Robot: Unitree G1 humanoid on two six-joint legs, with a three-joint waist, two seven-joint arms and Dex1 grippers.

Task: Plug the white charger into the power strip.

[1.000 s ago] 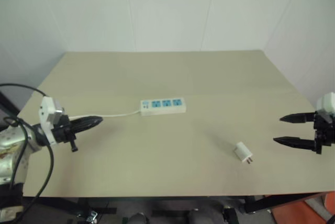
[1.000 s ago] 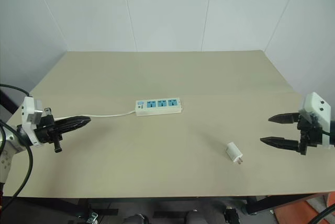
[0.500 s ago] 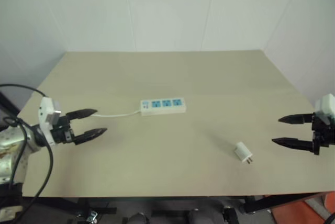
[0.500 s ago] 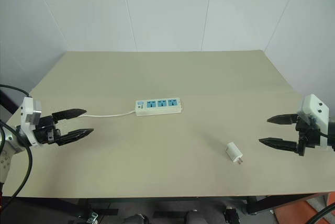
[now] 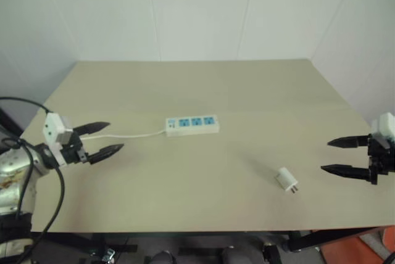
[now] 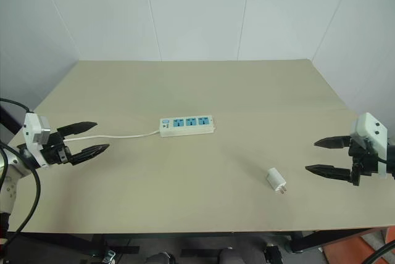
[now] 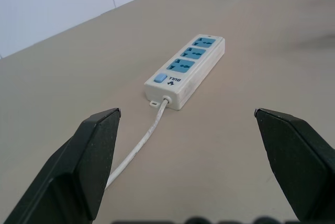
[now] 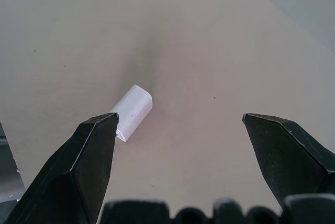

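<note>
The white charger (image 6: 276, 180) lies on its side on the beige table (image 6: 197, 91), toward the front right, its prongs pointing right and toward the front. My right gripper (image 6: 319, 156) hovers open a short way to its right, fingers aimed at it; the right wrist view shows the charger (image 8: 134, 111) ahead of the spread fingers. The power strip (image 6: 187, 125), white with three blue sockets, lies mid-table with its thin cord (image 6: 126, 134) running left. Open over the table's left side, my left gripper (image 6: 94, 137) points along the cord toward the strip (image 7: 186, 70).
White walls close off the table at the back and both sides. The table's front edge (image 6: 197, 233) runs well to the front of both grippers. Black cables (image 5: 37, 177) loop around my left arm.
My left gripper was shut a second ago and has opened wide; since then its fingers have rolled slightly. The right gripper, charger and strip have stayed put.
</note>
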